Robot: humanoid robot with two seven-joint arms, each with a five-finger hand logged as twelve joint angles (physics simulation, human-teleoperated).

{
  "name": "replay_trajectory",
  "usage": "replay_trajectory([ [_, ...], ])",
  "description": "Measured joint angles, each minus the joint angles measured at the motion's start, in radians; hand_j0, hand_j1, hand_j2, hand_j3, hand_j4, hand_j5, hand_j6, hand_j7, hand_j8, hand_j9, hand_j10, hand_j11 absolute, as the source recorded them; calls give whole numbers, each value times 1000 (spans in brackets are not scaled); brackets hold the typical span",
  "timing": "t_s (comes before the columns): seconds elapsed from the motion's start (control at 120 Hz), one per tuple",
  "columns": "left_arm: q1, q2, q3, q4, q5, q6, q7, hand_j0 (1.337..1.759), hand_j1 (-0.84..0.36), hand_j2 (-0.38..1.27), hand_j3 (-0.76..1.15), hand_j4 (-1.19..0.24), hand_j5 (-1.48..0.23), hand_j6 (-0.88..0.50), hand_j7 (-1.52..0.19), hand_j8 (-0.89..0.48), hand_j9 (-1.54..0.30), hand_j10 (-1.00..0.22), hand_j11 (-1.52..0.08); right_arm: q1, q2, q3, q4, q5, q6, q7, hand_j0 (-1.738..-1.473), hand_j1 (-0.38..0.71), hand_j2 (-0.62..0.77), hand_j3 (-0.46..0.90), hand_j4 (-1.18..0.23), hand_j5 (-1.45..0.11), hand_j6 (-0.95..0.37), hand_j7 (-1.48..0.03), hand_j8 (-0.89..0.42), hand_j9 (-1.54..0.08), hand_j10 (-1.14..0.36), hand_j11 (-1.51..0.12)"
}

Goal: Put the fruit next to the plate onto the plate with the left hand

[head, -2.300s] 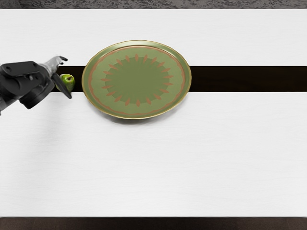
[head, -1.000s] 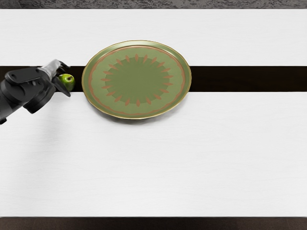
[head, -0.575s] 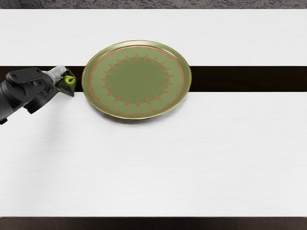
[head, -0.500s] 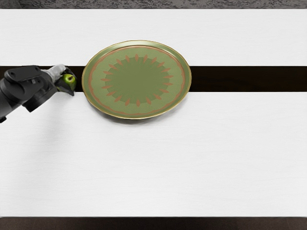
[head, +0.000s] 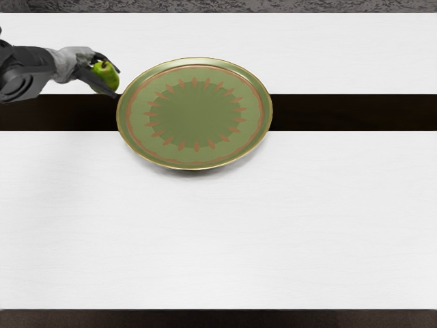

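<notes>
Now the left hand (head: 85,65), fingers apparently closed round the green fruit (head: 104,70), should carry rightward over the plate (head: 194,113) before lowering.

white surface (head: 218,225), dark band (head: 355,113) crossing it left to right in the upper half, one round green plate (head: 194,113) lying flat left of centre, gold rim, reddish petal pattern, straddling the band

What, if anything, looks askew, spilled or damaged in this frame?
Nothing stands out. The left hand grips the green fruit just beyond the plate's upper-left rim, not yet over it. The plate lies flat and whole, with nothing on it, across the dark stripe.
</notes>
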Motion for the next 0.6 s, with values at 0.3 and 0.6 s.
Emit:
replay_trajectory([
  [0.3,13,-18,-140,-87,4,-141,-4,1636,-324,279,0,-419,-1053,-239,-1064,-262,-1101,-499,-1145,0,0,0,0,0,0,0,-1658,-333,-3,0,-13,-17,-13,-17,-13,-17,-13,-17],
  [0.6,21,-20,-142,-96,7,-54,-5,1653,133,78,0,-166,-316,-111,-320,-114,-330,-154,-338,0,0,0,0,0,0,0,-1658,-333,-3,0,-13,-17,-13,-17,-13,-17,-13,-17],
])
